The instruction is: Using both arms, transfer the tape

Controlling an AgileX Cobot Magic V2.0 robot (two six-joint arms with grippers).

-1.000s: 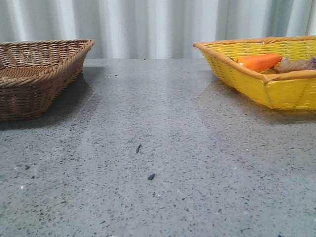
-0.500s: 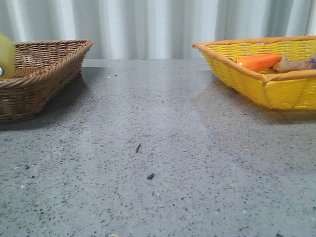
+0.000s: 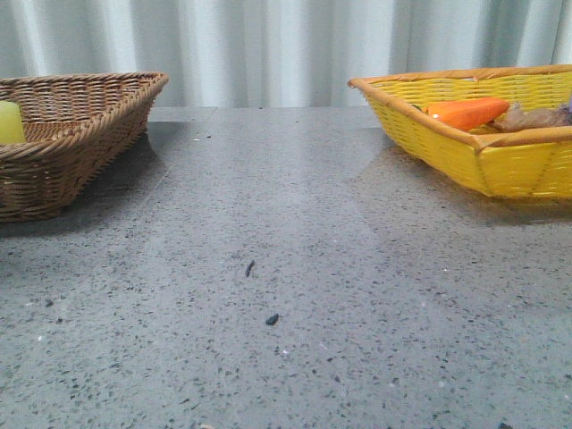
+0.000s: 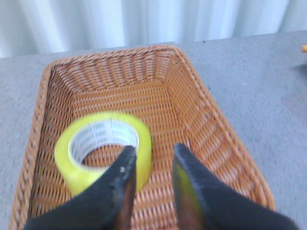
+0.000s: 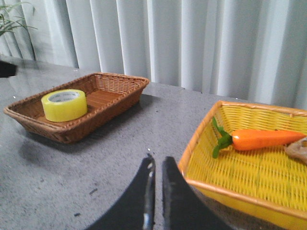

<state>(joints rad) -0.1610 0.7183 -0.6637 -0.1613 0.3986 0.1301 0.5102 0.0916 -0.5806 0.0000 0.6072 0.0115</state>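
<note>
Tape (image 4: 102,148), yellow roll lying flat, core axis vertical, in the brown wicker basket (image 4: 201,100) at ten o'clock on the table (image 3: 295,268); left hand (image 4: 152,167) released, drawn back off to the side of the basket; right hand (image 5: 157,177) clenched, empty, well apart.

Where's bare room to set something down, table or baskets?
Widest free patch: the grey table between the brown basket and the yellow basket. The brown basket's floor is bare beside the tape. The yellow basket is crowded at the carrot end.
</note>
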